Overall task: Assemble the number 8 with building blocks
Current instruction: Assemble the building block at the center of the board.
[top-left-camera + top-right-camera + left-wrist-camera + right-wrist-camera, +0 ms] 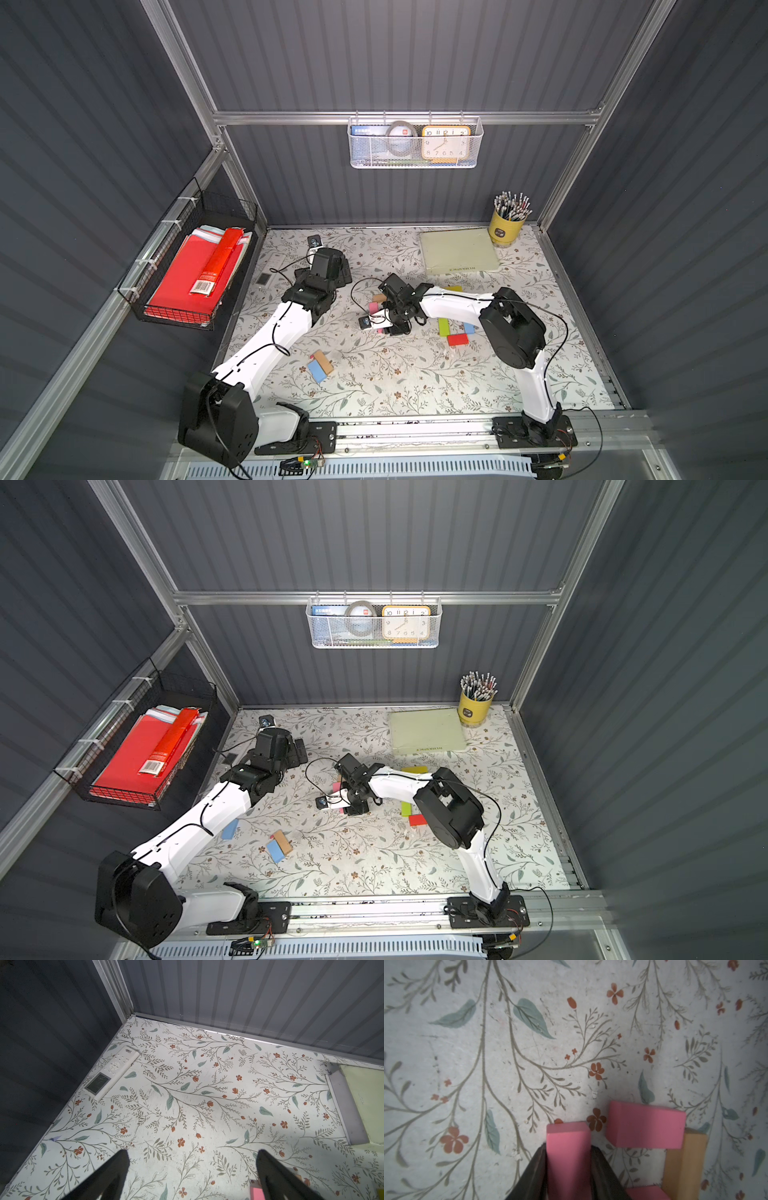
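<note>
A pink painted wooden brick [568, 1136] is clamped across its narrow width by the right gripper [568, 1150], its long axis running straight out from the jaws. Just beside that held brick a second pink brick [645, 1126] lies crosswise, parted from it by a slim gap and touching a plain tan wooden brick [685, 1163]; a third pink brick [648, 1192] is partly seen. That near corner is judged the obstacle. Well apart from the held brick, the farther left gripper [193, 1153] is spread wide and empty
</note>
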Tool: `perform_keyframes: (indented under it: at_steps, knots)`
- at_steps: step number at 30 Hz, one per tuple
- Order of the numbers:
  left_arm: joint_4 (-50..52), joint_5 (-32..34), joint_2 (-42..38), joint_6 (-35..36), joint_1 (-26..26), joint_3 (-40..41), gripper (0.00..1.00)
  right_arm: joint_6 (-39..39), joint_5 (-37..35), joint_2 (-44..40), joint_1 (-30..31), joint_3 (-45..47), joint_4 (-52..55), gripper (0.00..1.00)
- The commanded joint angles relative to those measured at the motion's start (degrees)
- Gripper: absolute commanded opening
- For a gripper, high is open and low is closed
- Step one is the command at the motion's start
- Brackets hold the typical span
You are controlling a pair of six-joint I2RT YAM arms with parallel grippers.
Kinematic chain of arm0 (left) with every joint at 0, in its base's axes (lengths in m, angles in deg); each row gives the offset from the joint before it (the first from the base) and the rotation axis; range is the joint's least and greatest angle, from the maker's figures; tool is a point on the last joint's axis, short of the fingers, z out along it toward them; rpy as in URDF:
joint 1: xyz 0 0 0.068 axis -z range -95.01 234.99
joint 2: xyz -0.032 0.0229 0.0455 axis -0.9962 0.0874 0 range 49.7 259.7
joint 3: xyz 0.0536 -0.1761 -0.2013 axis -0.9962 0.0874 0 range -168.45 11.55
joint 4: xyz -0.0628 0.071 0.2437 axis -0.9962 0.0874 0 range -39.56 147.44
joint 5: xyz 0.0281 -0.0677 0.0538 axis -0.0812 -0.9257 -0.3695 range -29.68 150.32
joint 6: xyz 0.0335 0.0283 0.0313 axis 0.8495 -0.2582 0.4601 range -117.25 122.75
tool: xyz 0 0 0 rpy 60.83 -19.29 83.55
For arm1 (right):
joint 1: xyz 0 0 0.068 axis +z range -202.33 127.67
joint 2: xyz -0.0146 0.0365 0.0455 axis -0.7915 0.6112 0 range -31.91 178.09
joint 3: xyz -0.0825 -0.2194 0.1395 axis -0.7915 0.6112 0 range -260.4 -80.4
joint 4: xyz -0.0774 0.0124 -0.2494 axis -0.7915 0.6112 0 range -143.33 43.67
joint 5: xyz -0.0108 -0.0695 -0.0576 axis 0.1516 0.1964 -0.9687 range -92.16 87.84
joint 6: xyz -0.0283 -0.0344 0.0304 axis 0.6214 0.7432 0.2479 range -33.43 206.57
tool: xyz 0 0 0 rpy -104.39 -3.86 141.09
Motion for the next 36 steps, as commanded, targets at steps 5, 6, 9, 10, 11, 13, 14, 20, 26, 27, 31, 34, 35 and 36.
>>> perform_keyframes:
  at_steps: [5,6,9,10,11,13,14,20,26,27,31,34,35,36]
  knots:
    - [-0.4,1.0,-0.7,0.0,-0.4,1.2,0.99,-0.9,-0.9,2.5,-0.4,-0.5,0.6,0.37]
    - [-0.4,1.0,-0.6,0.0,-0.4,1.2,0.99,-0.9,-1.0,2.5,-0.4,-0.5,0.7,0.38]
    - [-0.4,1.0,-0.6,0.0,-0.4,1.1,0.99,-1.1,-1.3,2.5,-0.5,-0.6,0.7,0.40]
    - [-0.4,0.9,-0.6,0.0,-0.4,1.2,0.99,-1.3,-1.4,2.5,-0.5,-0.6,0.7,0.42]
    - [-0.4,0.8,-0.6,0.0,-0.4,1.1,0.99,-1.4,-1.5,2.5,-0.5,-0.6,0.7,0.43]
    - [-0.4,0.8,-0.6,0.0,-0.4,1.1,0.99,-1.6,-1.6,2.4,-0.5,-0.6,0.8,0.47]
    - [-0.4,0.9,-0.6,0.0,-0.4,1.1,0.99,-1.7,-1.6,2.3,-0.5,-0.5,0.8,0.49]
    - [-0.4,0.8,-0.6,0.0,-0.4,1.1,0.99,-2.1,-2.0,1.7,-0.5,-0.3,0.8,0.52]
    - [-0.4,0.7,-0.7,0.0,-0.4,1.1,0.99,-2.6,-2.1,1.2,-0.5,-0.1,0.4,0.52]
    - [-0.4,0.7,-0.7,0.0,-0.4,1.2,0.99,-2.7,-2.1,1.2,-0.5,-0.1,0.3,0.52]
    - [-0.5,0.7,-0.7,0.0,-0.4,1.1,0.99,-2.8,-2.6,1.1,-0.5,0.0,0.0,0.52]
    - [-0.5,0.7,-0.7,0.0,-0.4,1.1,0.99,-2.8,-2.8,1.2,-0.5,0.1,-0.4,0.52]
    - [-0.5,0.7,-0.7,0.0,-0.4,1.1,0.99,-2.8,-2.6,1.2,-0.4,0.0,-0.6,0.52]
    - [-0.5,0.6,-0.8,0.0,-0.4,1.1,0.99,-2.8,-2.8,1.2,-0.5,0.0,-0.5,0.52]
